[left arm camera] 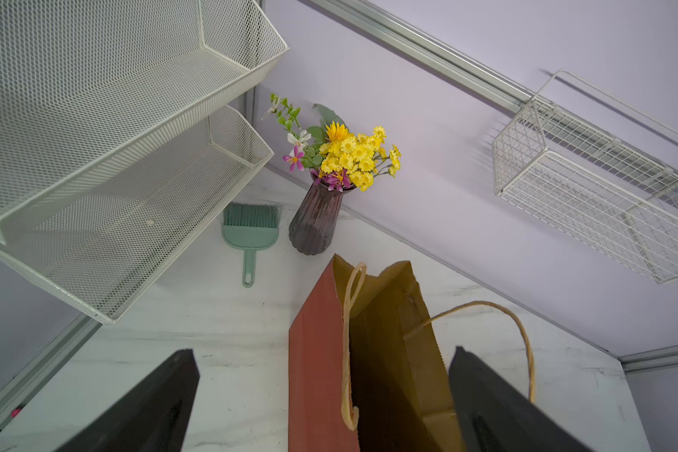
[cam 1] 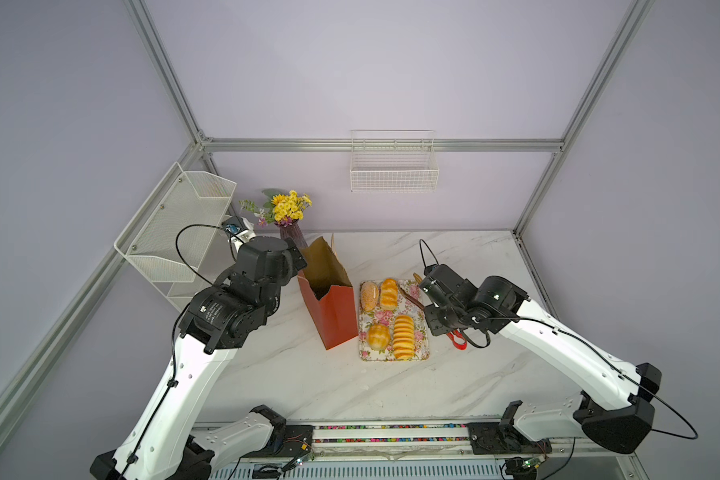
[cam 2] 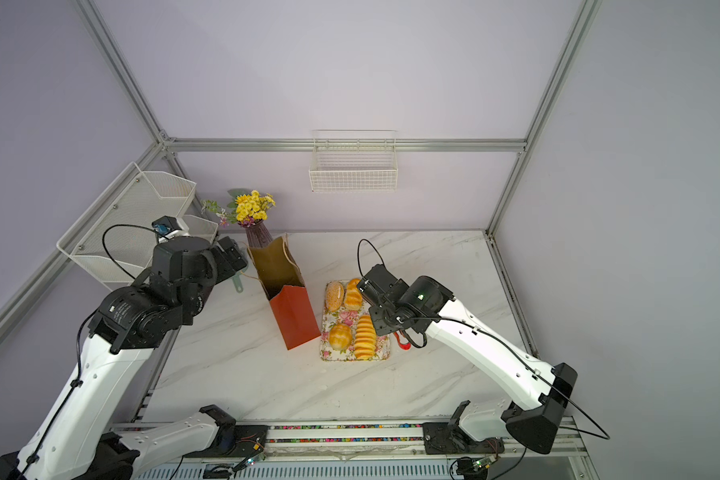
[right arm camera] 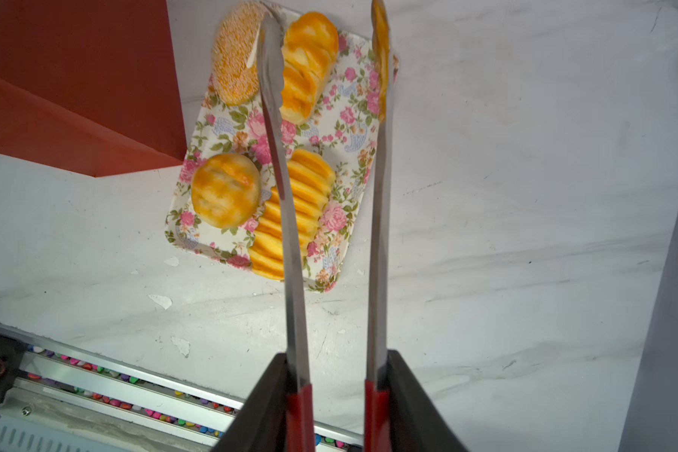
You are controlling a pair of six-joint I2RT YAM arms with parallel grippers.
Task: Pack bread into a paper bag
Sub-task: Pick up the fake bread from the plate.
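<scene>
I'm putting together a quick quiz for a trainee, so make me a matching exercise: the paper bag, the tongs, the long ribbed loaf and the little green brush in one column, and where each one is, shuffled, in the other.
Things
1. paper bag
2. tongs
3. long ribbed loaf
4. green brush

Places
A. lying on the floral tray
B. on the table beside the purple vase
C. clamped in the right gripper
D. standing open beside the tray

Pairs: 1-D, 2-C, 3-A, 4-B
</scene>
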